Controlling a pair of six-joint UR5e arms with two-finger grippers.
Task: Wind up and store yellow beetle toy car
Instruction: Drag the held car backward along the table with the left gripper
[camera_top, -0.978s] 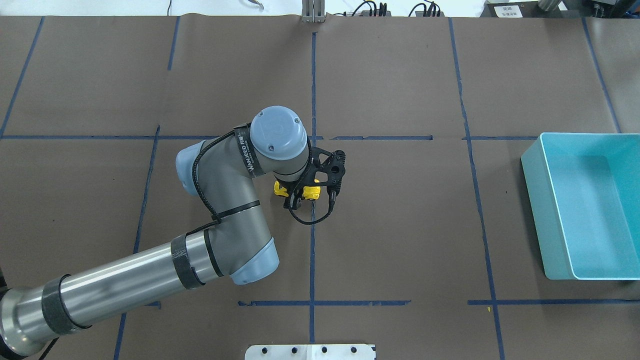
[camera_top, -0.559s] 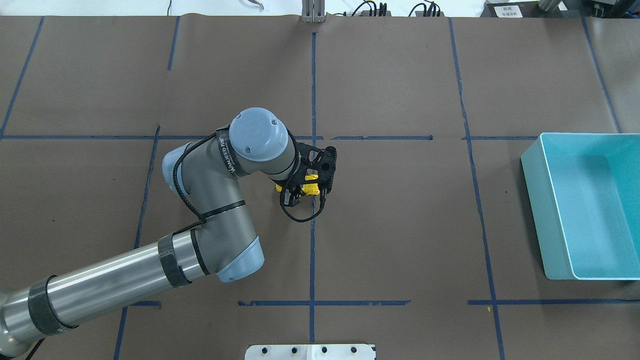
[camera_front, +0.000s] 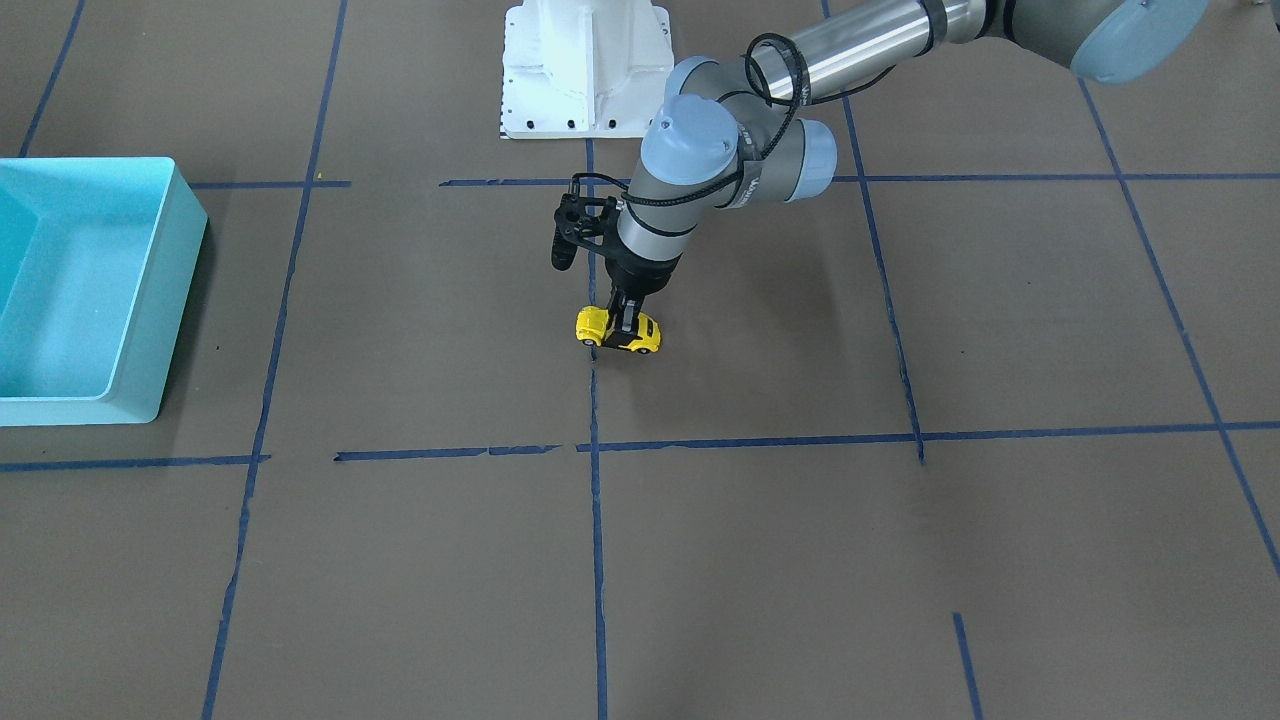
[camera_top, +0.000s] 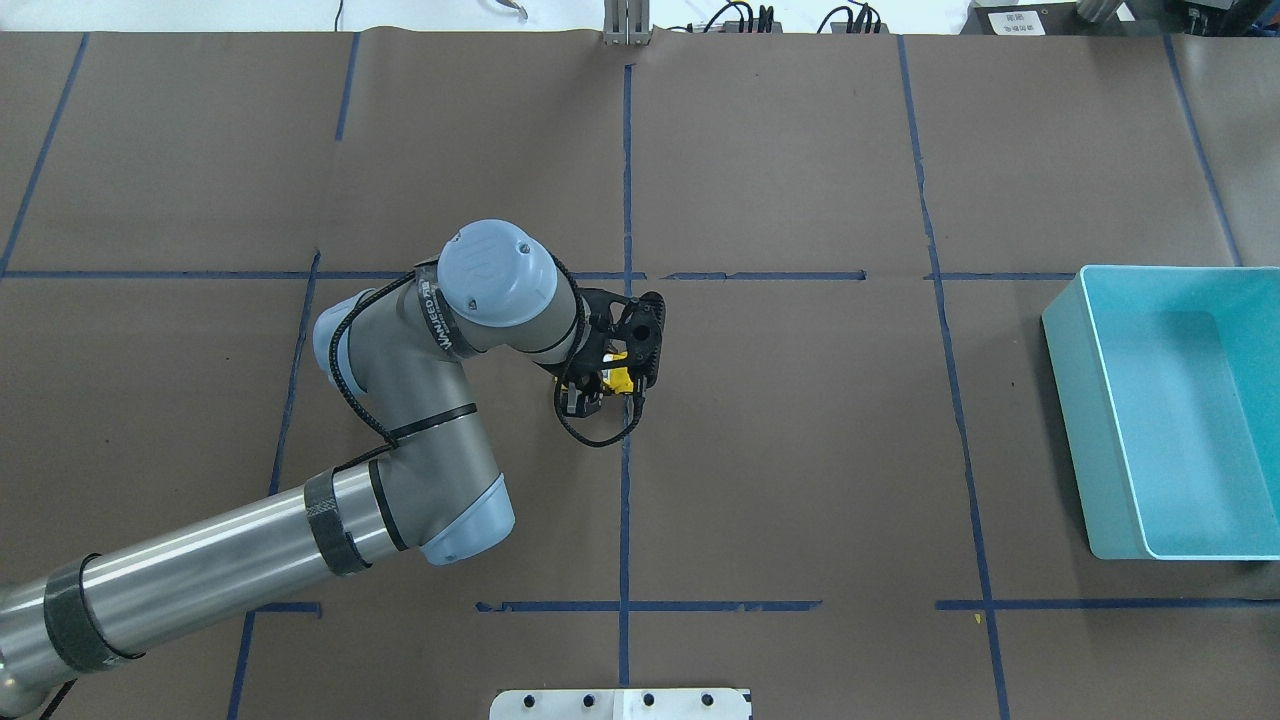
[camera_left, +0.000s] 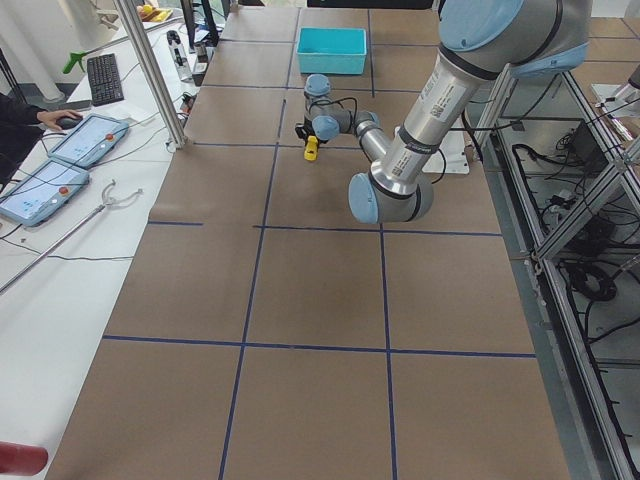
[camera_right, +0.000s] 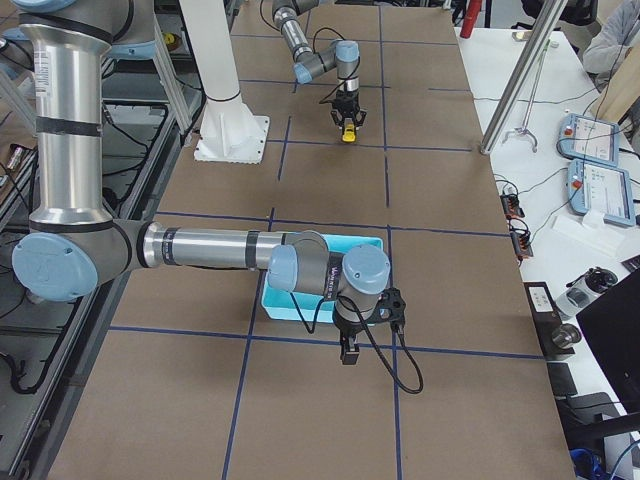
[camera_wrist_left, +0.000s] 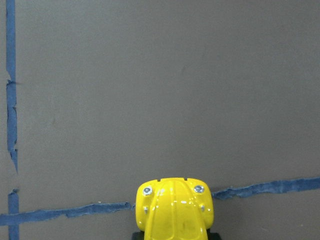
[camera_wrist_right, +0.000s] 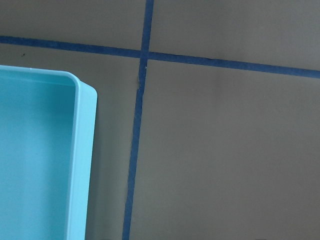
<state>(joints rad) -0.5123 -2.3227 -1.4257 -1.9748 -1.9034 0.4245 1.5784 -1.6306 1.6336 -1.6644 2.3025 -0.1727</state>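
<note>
black left gripper (camera_front: 623, 318) pointing straight down, pinched on mid of yellow beetle toy car (camera_front: 618, 331). car low at brown paper table (camera_front: 800, 550), just beside blue tape line (camera_front: 596, 500) near table centre; wheels touching paper or not, cannot tell. nose toward a tape strip in left wrist view. light blue bin (camera_front: 178, 270) well apart, at robot's right end. right gripper (camera_right: 347, 352) just beside bin; open.
</note>
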